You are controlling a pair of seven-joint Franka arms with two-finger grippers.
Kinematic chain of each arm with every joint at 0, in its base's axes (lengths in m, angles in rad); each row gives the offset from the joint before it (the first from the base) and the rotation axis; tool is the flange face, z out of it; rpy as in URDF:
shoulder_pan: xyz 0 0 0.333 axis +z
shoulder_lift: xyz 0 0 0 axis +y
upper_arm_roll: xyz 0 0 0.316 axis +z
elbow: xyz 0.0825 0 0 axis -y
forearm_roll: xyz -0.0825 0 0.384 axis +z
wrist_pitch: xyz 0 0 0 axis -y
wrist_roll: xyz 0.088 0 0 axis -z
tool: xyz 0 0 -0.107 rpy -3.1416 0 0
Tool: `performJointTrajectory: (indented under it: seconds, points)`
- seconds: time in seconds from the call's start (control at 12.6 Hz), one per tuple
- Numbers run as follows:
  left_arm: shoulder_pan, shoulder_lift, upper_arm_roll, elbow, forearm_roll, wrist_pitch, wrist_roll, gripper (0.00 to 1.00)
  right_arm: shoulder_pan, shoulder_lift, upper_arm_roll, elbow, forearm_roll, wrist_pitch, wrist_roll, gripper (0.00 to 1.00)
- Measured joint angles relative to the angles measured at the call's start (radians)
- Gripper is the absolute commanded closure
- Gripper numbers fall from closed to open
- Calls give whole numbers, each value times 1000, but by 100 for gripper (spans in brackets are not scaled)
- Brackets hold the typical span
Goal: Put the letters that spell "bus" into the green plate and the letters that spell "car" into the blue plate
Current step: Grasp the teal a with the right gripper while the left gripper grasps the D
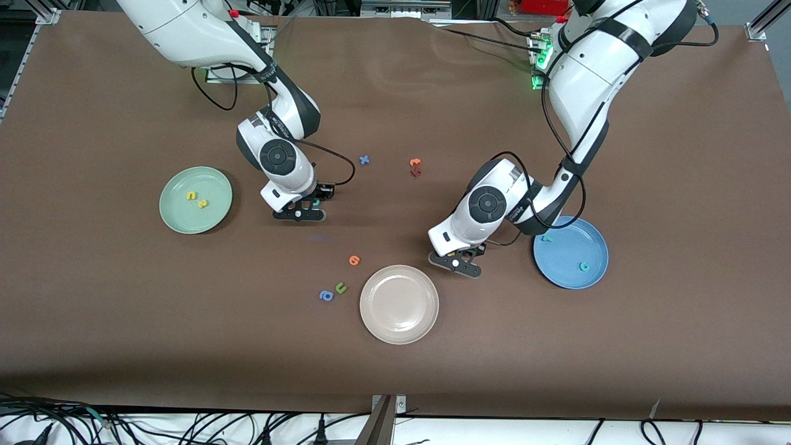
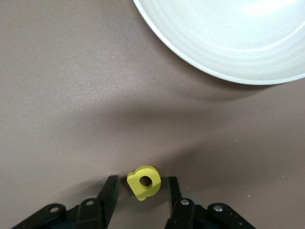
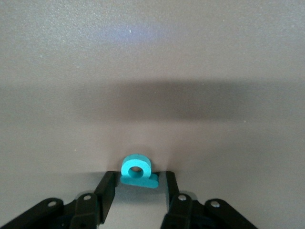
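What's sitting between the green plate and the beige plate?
In the front view: the right claw on a teal letter, plus small orange, green and blue foam letters.

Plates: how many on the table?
3. The green plate lies toward the right arm's end, the blue plate toward the left arm's end, and the beige plate between them, nearest the front camera. None looks hidden.
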Motion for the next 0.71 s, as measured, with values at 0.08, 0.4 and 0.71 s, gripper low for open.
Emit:
performJointTrajectory:
  seconds: [0.08, 0.4, 0.71]
  points:
    - [0, 0, 0, 1, 0, 0, 0, 54, 0, 0, 0, 0, 0, 0, -6, 53]
    - [0, 0, 2, 2, 0, 0, 0, 67, 0, 0, 1, 0, -1, 5, -28, 71]
    - [0, 1, 2, 6, 0, 0, 2, 94, 0, -1, 3, 0, -1, 7, -31, 77]
